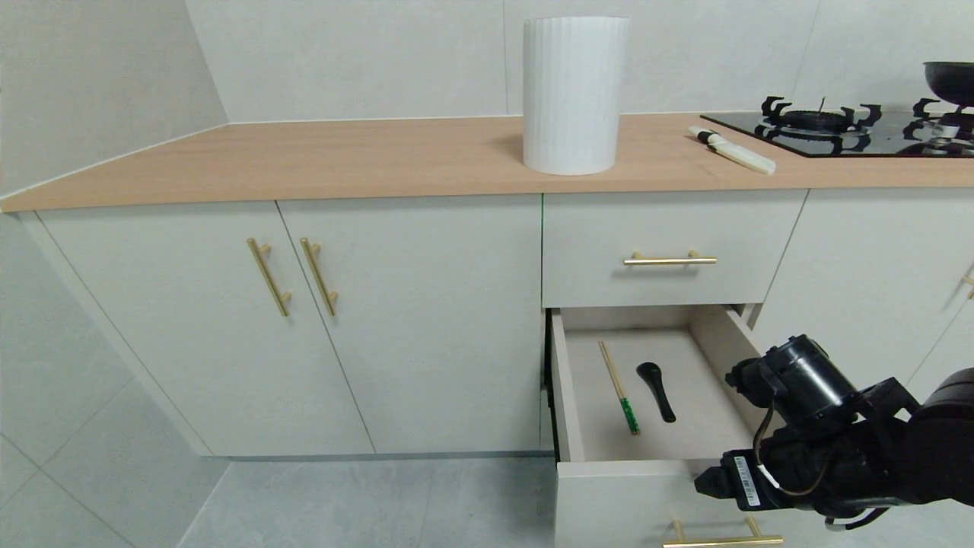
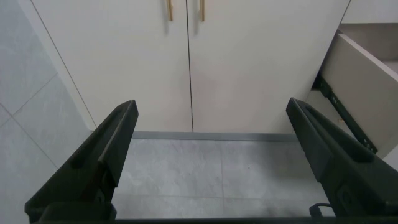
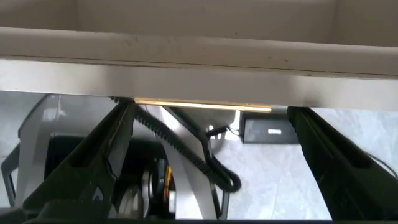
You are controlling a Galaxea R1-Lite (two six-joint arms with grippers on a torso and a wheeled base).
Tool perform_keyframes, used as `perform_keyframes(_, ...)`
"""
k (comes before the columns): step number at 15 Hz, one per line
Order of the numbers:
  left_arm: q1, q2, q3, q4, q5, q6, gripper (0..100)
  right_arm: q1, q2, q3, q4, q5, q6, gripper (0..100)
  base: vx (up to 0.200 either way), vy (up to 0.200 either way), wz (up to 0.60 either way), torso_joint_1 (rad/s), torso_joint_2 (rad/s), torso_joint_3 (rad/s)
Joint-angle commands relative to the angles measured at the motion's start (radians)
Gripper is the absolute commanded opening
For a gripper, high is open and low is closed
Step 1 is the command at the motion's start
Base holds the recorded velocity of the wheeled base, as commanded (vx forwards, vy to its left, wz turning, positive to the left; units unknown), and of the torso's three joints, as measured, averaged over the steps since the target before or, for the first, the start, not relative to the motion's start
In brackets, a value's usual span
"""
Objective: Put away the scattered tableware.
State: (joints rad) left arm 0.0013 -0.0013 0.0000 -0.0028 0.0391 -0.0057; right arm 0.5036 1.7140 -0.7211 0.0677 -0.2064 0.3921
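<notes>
My right arm (image 1: 829,441) sits nearest the head camera, low at the front corner of the pulled-out drawer (image 1: 567,396); its right pincer (image 3: 211,111) is released, both fingers (image 3: 102,155) spread wide with nothing between them; just past the fingertips runs the gold handle (image 3: 202,104) under the drawer's pale front. Inside the drawer a pair of chopsticks (image 1: 619,388) with green ends lies beside a black spoon (image 1: 656,390), close together but not touching, both on the drawer floor. My left pincer (image 2: 211,106) is also released and empty, pointed at the grey floor tiles (image 2: 205,174) at the foot of the closed cabinet doors (image 2: 249,62). Up on the wooden countertop (image 1: 342,156) a pale knife (image 1: 732,150) lies near the gas hob (image 1: 837,129); a tall white ribbed cylinder (image 1: 574,95) stands upright to its left.
</notes>
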Motion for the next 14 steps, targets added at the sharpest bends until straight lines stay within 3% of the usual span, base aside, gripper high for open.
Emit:
perform_keyframes(1, 0.0, 0.001, 0.0, 0.0, 0.001, 0.0, 100, 0.0, 0.035, -0.003, -0.032, -0.001, -0.022, 100, 0.0, 0.0, 0.0, 0.0, 0.0, 0.0)
perform_keyframes(5, 0.0, 0.001, 0.0, 0.0, 0.001, 0.0, 100, -0.034, 0.102, -0.051, -0.135, -0.001, -0.09, 100, 0.0, 0.0, 0.0, 0.0, 0.0, 0.0)
perform_keyframes(14, 0.0, 0.001, 0.0, 0.0, 0.001, 0.0, 100, -0.108, 0.312, -0.285, -0.226, 0.001, -0.139, 100, 0.0, 0.0, 0.0, 0.0, 0.0, 0.0)
